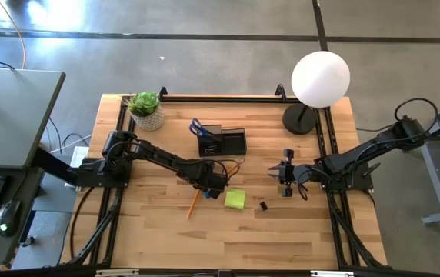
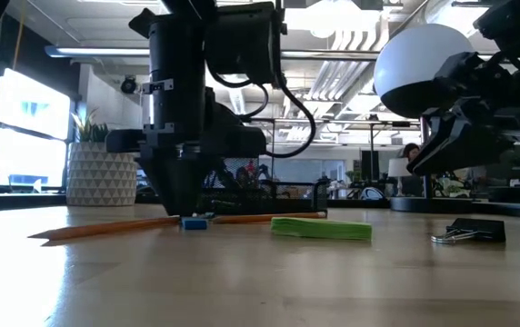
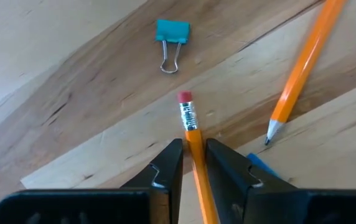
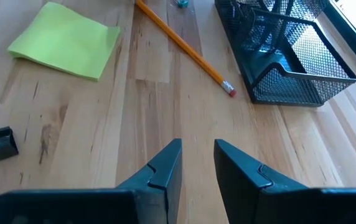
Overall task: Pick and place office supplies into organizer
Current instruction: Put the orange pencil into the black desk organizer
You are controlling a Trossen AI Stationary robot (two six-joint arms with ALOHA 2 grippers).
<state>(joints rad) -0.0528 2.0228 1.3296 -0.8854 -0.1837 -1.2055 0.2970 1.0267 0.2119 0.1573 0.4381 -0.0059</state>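
Black binder clip (image 2: pixel 467 232) lies loose; left hand (image 3: pixel 193 163) grips a pencil (image 3: pixel 192 127).

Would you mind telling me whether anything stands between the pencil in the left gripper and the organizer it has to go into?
A teal binder clip does. The left gripper holds a pencil low over the table, and the organizer sits just beyond it in the high view. The sticky note pad lies on the opposite side.
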